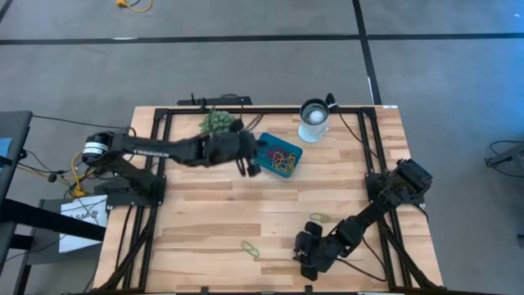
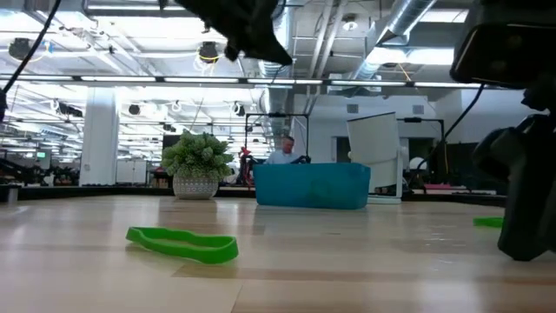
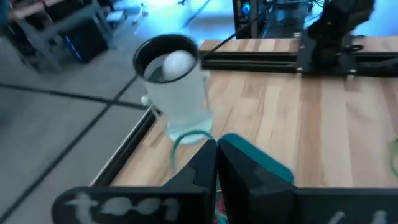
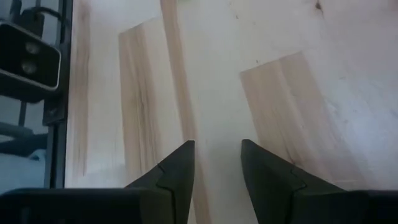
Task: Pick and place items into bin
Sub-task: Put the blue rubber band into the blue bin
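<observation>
Rubber-band loops [image 1: 282, 159] in mixed colours lie piled in the small shallow teal rectangular bin [image 1: 292, 147] at the table's far middle. One green loop remains on the near wood (another [image 1: 319, 217] sits right of centre). The left gripper [image 1: 249, 168] hangs beside the bin's left edge, fingers pressed together. The right gripper [image 1: 306, 264] rests near the front edge, fingers spread, holding nothing.

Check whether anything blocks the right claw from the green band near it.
Nothing visible does. The right claw, open, hangs low over bare wood near the front edge; the green band lies just beyond it, with only bare table between.
</observation>
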Controlling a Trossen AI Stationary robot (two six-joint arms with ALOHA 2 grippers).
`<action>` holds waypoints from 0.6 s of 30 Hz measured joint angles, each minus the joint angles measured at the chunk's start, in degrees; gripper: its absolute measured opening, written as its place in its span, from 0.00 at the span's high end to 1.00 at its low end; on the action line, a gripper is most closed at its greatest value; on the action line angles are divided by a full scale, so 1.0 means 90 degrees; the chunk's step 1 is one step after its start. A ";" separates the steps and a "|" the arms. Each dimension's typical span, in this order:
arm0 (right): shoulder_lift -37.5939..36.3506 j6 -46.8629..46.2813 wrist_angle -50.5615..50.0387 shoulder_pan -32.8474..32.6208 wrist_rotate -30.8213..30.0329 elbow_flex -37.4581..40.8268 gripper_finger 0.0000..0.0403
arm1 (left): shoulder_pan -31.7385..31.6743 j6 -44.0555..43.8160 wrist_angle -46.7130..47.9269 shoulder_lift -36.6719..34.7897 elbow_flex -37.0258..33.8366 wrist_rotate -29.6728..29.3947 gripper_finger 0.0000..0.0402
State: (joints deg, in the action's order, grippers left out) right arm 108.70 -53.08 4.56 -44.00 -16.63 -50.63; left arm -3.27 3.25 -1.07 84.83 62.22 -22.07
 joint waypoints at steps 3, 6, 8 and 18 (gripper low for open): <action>-0.0110 0.0247 -0.0045 -0.0004 0.0081 0.0015 0.68 | -0.0389 -0.0092 0.0037 0.0136 0.0005 0.0561 1.00; -0.0189 0.0258 -0.0122 -0.0004 0.0154 0.0027 0.68 | -0.0563 -0.0092 -0.0025 0.0407 -0.0002 0.0648 1.00; -0.0194 0.0263 -0.0120 0.0000 0.0170 0.0029 0.68 | -0.0646 -0.0092 -0.0062 0.0642 0.0000 0.0661 1.00; -0.0201 0.0280 -0.0127 0.0013 0.0203 0.0029 0.68 | -0.1024 -0.0826 -0.0172 0.1720 -0.0002 -0.0208 1.00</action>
State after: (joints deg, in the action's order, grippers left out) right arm 106.89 -50.57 3.42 -43.88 -14.80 -50.37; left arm -12.49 -4.18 -2.61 100.31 62.19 -23.95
